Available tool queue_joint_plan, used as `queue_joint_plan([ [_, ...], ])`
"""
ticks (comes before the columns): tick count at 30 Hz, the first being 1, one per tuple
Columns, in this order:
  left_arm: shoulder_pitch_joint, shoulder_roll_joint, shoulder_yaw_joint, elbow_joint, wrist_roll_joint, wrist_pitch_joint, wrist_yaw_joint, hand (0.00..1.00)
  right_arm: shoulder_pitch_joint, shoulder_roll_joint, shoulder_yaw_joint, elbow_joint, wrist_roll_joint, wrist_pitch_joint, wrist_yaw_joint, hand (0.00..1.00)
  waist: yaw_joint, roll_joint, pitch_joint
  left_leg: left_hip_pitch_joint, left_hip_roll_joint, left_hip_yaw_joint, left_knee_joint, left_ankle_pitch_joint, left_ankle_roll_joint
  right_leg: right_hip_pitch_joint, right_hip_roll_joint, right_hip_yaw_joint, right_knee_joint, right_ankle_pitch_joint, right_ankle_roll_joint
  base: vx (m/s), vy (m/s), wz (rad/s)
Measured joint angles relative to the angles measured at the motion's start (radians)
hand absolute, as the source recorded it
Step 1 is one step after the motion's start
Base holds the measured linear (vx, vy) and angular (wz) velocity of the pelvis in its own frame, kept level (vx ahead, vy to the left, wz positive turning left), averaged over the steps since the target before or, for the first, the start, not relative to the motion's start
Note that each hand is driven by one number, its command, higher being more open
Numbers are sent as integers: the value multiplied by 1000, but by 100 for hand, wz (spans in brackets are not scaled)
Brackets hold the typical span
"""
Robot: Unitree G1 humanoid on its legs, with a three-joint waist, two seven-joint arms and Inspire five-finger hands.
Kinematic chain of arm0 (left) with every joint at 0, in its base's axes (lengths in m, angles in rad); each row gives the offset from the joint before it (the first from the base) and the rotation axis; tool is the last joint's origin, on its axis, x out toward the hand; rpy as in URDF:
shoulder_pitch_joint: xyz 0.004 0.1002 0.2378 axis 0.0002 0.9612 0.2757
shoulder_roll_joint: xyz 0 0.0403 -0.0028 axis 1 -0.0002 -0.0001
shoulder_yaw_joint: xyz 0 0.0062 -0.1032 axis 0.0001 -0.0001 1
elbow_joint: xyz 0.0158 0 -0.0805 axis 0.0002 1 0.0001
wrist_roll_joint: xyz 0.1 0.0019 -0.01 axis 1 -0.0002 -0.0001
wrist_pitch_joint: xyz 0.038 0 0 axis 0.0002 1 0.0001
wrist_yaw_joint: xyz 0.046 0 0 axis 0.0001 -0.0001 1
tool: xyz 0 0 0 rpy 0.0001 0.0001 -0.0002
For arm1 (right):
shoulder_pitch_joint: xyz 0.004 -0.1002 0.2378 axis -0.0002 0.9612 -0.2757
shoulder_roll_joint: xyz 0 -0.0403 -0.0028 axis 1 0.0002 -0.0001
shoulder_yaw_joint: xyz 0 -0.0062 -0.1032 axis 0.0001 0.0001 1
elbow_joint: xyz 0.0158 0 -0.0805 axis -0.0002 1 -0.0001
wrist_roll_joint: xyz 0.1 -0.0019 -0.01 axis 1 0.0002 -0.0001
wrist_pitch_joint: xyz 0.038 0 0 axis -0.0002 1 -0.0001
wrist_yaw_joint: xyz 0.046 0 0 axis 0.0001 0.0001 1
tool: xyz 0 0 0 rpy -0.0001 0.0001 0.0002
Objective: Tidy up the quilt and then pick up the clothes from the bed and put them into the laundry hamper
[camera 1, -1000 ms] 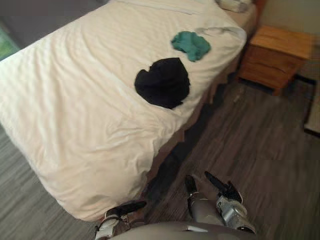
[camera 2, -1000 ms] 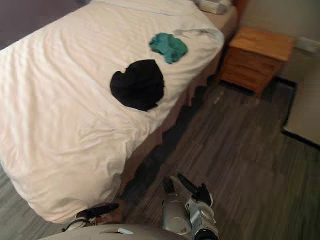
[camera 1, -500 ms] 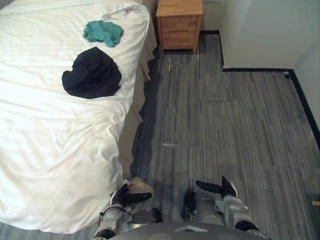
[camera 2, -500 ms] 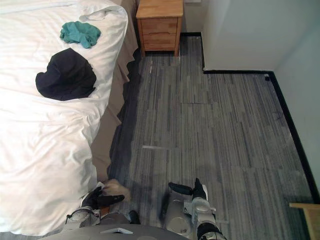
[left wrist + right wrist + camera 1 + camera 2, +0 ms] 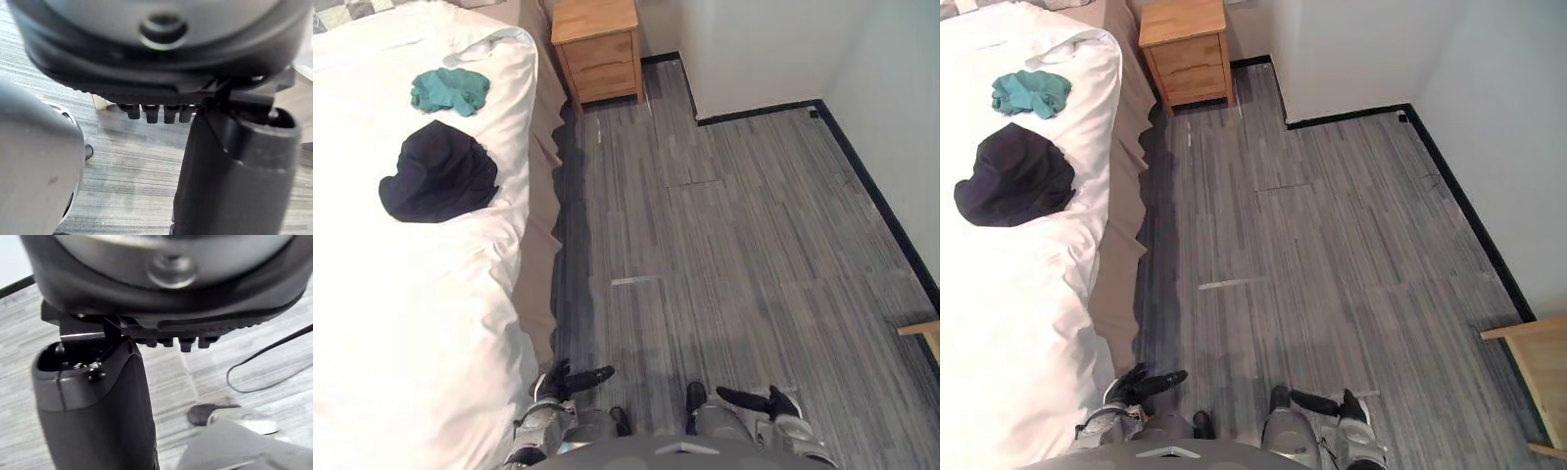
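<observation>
Quilt [image 5: 401, 294] in white lies spread over the bed [image 5: 546, 108], draping down its foot end and long side, with a tan bed skirt [image 5: 540, 284] showing beneath the hem. Near the head end the quilt's edge bunches into a small fold. Two pieces of clothing rest on top of it, toward the side facing the open room. One is a black garment [image 5: 438, 172] in a rounded heap. The other is a smaller teal garment [image 5: 449, 89], crumpled just beyond it and closer to the head of the bed. They lie near each other but apart, with white cloth between them.

A wooden nightstand [image 5: 599, 47] with drawers stands beside the head of the bed against the wall [image 5: 754, 39]. Grey plank-patterned floor [image 5: 724, 255] stretches to the right, edged by a black baseboard [image 5: 759, 111]. A short pale strip [image 5: 636, 280] lies on the floor not far from the bed. A light wooden furniture corner [image 5: 1538, 377] juts in at the far right.

The left hand [image 5: 563, 380] hangs low over the floor just beside the quilt's hanging corner, its fingers [image 5: 156, 112] straight and relaxed, grasping nothing. The right hand [image 5: 773, 402] hangs low as well, well apart from the bed, its fingers [image 5: 178, 342] released and empty too. Both garments are on the bed, neither in a hand.
</observation>
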Motion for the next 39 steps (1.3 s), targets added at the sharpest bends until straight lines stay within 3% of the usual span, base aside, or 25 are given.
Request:
queue_joint_plan([
  [2, 5, -8, 17, 12, 1, 4, -3, 100, 11, 2, -24, 1, 1, 2, 0, 100, -9, 12, -8, 18, 1, -10, -58, 8, 3, 22, 2, -12, -56, 32, 3, 17, 93, 8],
  [3, 39, 32, 65, 19, 6, 5, 2, 100, -30, 108, -5, -33, 39, -15, 3, 100, -18, -95, -27, 76, -22, -127, -185, 27, 10, 118, 3, -90, -199, 131, 9, 9, 55, 5],
  [8, 39, 33, 68, 19, 6, 5, 2, 100, -29, 109, -6, -33, 39, -15, 3, 100, -19, -97, -26, 79, -22, -127, -184, 27, 10, 121, 3, -90, -198, 131, 9, 0, 0, 0],
  [15, 28, 58, 86, 19, 10, 7, 13, 100, -20, 130, -31, -54, 44, -11, 4, 100, -21, -140, 0, 86, -19, -108, -164, 20, 11, 129, 2, -82, -193, 132, 10, -2, 0, -3],
  [19, 21, 64, 101, 17, 57, 9, 32, 100, -4, 136, -70, -75, 76, 0, 1, 100, -19, -145, 3, 79, -12, -66, -133, -3, 12, 107, 5, -48, -170, 131, 10, -33, 13, -31],
  [22, 21, 53, 148, 17, 87, 22, 35, 100, 1, 136, -112, -71, 87, 3, -1, 100, -22, -141, 6, 91, 2, -26, -99, -48, 5, 119, 13, -36, -175, 110, 1, -17, 4, -40],
  [23, 23, 36, 205, 9, 83, 26, 41, 100, 0, 135, -128, -71, 89, 3, 0, 100, -15, -125, 7, 77, 37, 2, -13, -116, -10, 134, 22, -83, -167, 96, -9, 16, -27, -53],
  [25, 43, 22, 237, -9, 82, 25, 44, 100, 5, 128, -122, -73, 111, 3, 0, 100, -11, -105, -3, 59, 92, 28, 102, -183, -31, 156, 43, -98, -167, 85, -13, 107, 3, -53],
  [26, 42, 28, 256, -9, 82, 27, 44, 100, 6, 127, -113, -79, 123, 3, -1, 100, -14, -100, -5, 5, 130, 25, 265, -206, -56, 165, 52, -107, -167, 73, -11, 156, 11, -20],
  [27, 36, 23, 261, -28, 77, 26, 42, 100, 8, 127, -101, -79, 125, 4, -8, 100, -11, -101, 0, -99, 168, -14, 481, -166, -63, 170, 50, -116, -164, 62, -15, 117, -3, 2],
  [29, 26, 7, 282, -55, 68, 24, 44, 100, 13, 128, -82, -83, 127, 4, -19, 100, 9, -105, 7, -204, 199, -46, 690, -110, -54, 201, 40, -107, -164, 43, -21, 167, 40, 8],
  [30, 23, 3, 278, -63, 66, 18, 44, 100, 8, 127, -70, -83, 126, 1, -26, 100, 22, -108, 12, -252, 198, -49, 719, -152, -45, 225, 19, -102, -159, 24, -18, 304, 143, -5],
  [32, 20, 5, 258, -63, 45, 15, 45, 100, -9, 131, -68, -82, 125, -1, -25, 100, 31, -108, 11, -282, 167, -39, 631, -174, -28, 237, -14, -95, -152, 8, -3, 305, 154, -14],
  [33, 17, 5, 244, -64, 34, 8, 44, 100, -20, 133, -64, -80, 123, -1, -26, 100, 41, -109, 11, -303, 133, -32, 510, -170, -20, 242, -46, -89, -150, -3, 14, 296, 191, -13],
  [35, 15, 8, 226, -63, 27, 3, 44, 100, -39, 137, -65, -69, 112, -1, -29, 100, 42, -111, 13, -322, 73, -29, 260, -88, -5, 253, -97, -93, -146, -30, 55, 330, 241, -6],
  [36, 16, 16, 212, -62, 10, 4, 42, 100, -45, 137, -65, -58, 105, 0, -34, 100, 52, -120, 14, -308, 34, -23, 152, 66, 35, 266, -132, -93, -147, -50, 79, 394, 239, -1],
  [37, 10, 27, 198, -64, 5, 3, 44, 100, -47, 156, -56, -60, 105, 0, -40, 100, 59, -139, 15, -283, -1, 7, 118, 56, 51, 264, -158, -101, -135, -62, 75, 396, 195, -1],
  [38, 5, 34, 197, -65, 5, 2, 44, 100, -55, 164, -50, -60, 105, 1, -40, 100, 61, -142, 25, -294, 5, 5, 146, 51, 61, 259, -144, -108, -119, -61, 72, 395, 82, -4],
  [39, 5, 53, 205, -75, 4, 2, 45, 100, -62, 188, -41, -61, 104, 1, -36, 100, 77, -157, 32, -336, 42, 21, 265, 29, 67, 268, -118, -129, -120, -12, 33, 364, 59, -38],
])
